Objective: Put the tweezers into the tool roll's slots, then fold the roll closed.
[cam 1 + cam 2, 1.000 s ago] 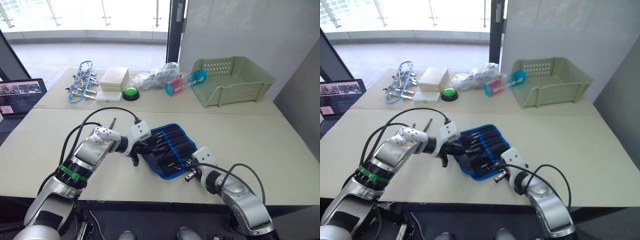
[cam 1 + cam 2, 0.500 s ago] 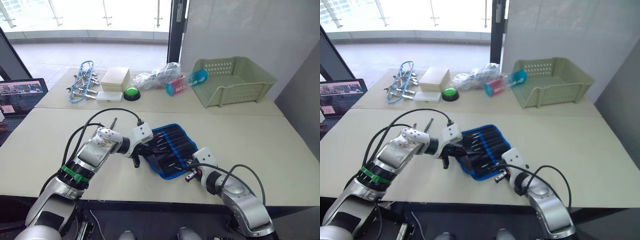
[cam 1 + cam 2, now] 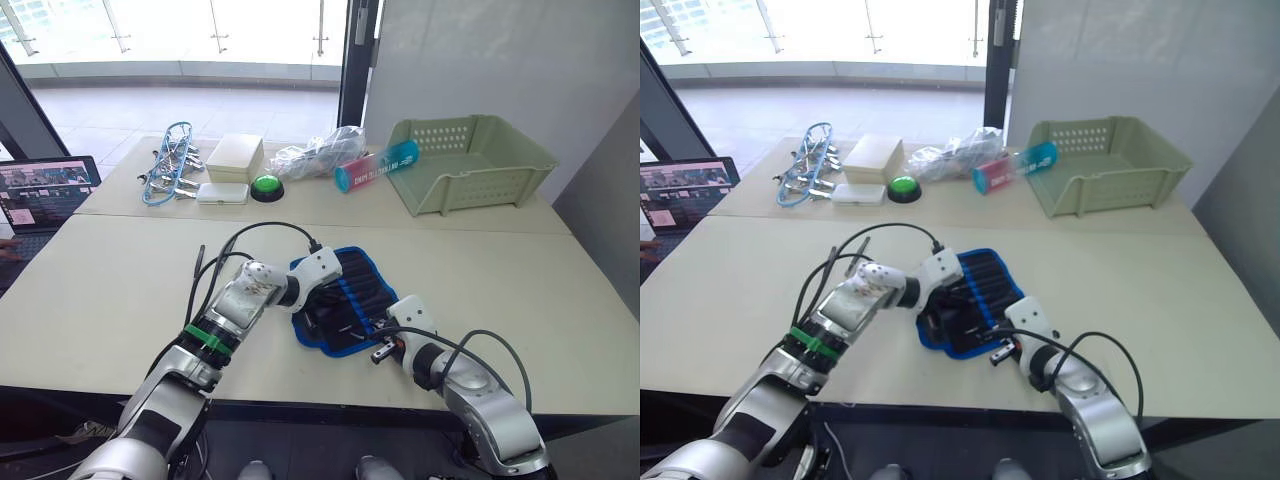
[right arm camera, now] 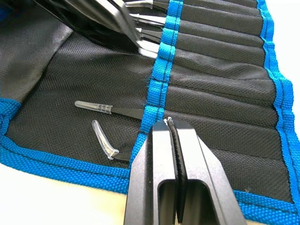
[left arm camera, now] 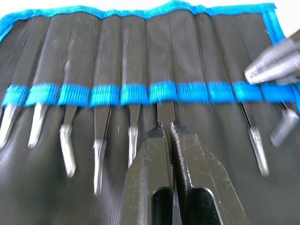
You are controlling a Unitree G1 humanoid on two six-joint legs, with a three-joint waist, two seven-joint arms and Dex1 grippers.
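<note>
The tool roll (image 3: 357,283), black fabric edged in bright blue, lies open on the near table with its slots (image 5: 140,51) in a row. Several tweezers (image 5: 100,157) sit in the slots, tips sticking out below the blue band. My left gripper (image 5: 164,125) is over the roll's inner face, shut on one tweezers whose black end enters a middle slot. In the left eye view the left gripper (image 3: 321,316) is over the roll's left half. My right gripper (image 4: 169,123) is shut at the blue band by the roll's near right edge, beside two capped tweezers (image 4: 111,110).
On the far table stand a green basket (image 3: 470,160), a pink-blue tube (image 3: 375,165), a plastic bag (image 3: 318,150), a green button (image 3: 266,187), a beige box (image 3: 232,157) and a blue-wire clip bundle (image 3: 165,175). A laptop (image 3: 40,193) sits at the left.
My left arm has reached to the right, from the roll's left edge to over its slots. The right arm has stayed in place. The camera shifted slightly.
</note>
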